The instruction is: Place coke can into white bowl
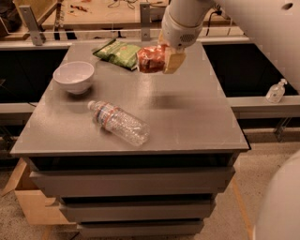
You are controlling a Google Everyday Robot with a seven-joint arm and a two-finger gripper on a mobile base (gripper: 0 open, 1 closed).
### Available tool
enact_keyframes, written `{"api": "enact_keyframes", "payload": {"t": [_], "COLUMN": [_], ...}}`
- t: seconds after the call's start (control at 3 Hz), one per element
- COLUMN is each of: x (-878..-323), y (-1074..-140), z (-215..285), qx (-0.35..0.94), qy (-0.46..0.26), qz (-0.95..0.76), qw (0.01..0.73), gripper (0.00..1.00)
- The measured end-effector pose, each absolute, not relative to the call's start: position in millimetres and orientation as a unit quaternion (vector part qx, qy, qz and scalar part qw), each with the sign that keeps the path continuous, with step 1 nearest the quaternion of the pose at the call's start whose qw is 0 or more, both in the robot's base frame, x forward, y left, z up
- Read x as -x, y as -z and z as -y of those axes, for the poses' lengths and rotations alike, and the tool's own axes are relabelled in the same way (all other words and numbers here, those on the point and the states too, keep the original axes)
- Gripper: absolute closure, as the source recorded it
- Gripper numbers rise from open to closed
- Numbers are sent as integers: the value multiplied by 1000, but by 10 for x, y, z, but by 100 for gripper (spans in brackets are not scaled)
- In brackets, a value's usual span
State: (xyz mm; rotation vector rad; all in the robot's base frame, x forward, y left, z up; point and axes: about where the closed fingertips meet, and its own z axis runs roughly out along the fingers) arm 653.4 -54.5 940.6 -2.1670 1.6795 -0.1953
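**Camera view: coke can held in the air above a grey table**

Looks down on a flat grey table (187, 117) with stacked drawer fronts (131, 180) beneath, on a speckled floor. Behind it, a wooden workbench (108, 14) strewn with cables and small tools. To the right, on a low ledge, a clear pump bottle (275, 90). At lower left, part of a cardboard box (33, 204), cut off by the table.

Over the far middle of the table, the gripper (161, 60), fingers clamped on the coke can (149, 59), carried sideways and clear of the surface. Just beside it in the view, a green snack bag (118, 50) lying flat. Well apart, at the far left, the white bowl (75, 84), upright. Nearer the front, a clear water bottle (119, 124) on its side, with a reddish label band.

Markings on can, bag and bottle label too blurred to read. Right end of the can hidden behind a tan finger. Arm cut off at the top edge. At lower right, a pale rounded part of the robot, also cut off.
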Motion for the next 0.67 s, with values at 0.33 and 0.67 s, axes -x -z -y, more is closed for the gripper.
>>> {"api": "enact_keyframes", "payload": {"t": [0.33,0.67], "x": [-6548,-6666], "y": [-9368,-9334], "z": [194,-82], "qx": [786,799], "qy": [79,69], "qz": [-580,-561], "qw": [199,207], "gripper": [100,100]}}
